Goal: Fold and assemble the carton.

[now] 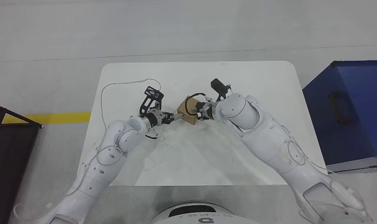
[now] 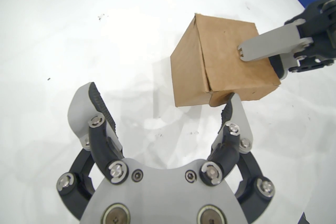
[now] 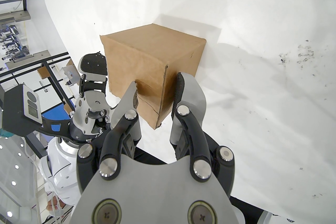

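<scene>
**Top view.** The brown carton (image 1: 189, 110) sits near the middle of the white surface (image 1: 235, 159). The two arms meet at it from opposite sides. The left jaws are at the carton's left side and the right jaws at its right. A thin white cable (image 1: 112, 85) loops over the surface's far left part. A blue box (image 1: 344, 115) stands on the floor to the right, apart from the surface.

**Left wrist view.** The left jaws are spread wide with nothing between them. One fingertip (image 2: 236, 114) touches the carton's (image 2: 223, 59) near lower corner. The other fingertip (image 2: 84, 104) is well clear of it. The carton is a closed cube with a flap seam along one edge. A finger (image 2: 267, 47) of the right jaws lies across its upper face.

**Right wrist view.** The right jaws are clamped on a corner of the carton (image 3: 147, 57), with one finger (image 3: 191, 93) on each adjoining face. The cardboard is creased there. A pad (image 3: 93, 64) of the left jaws is just beside the carton's far side.
</scene>
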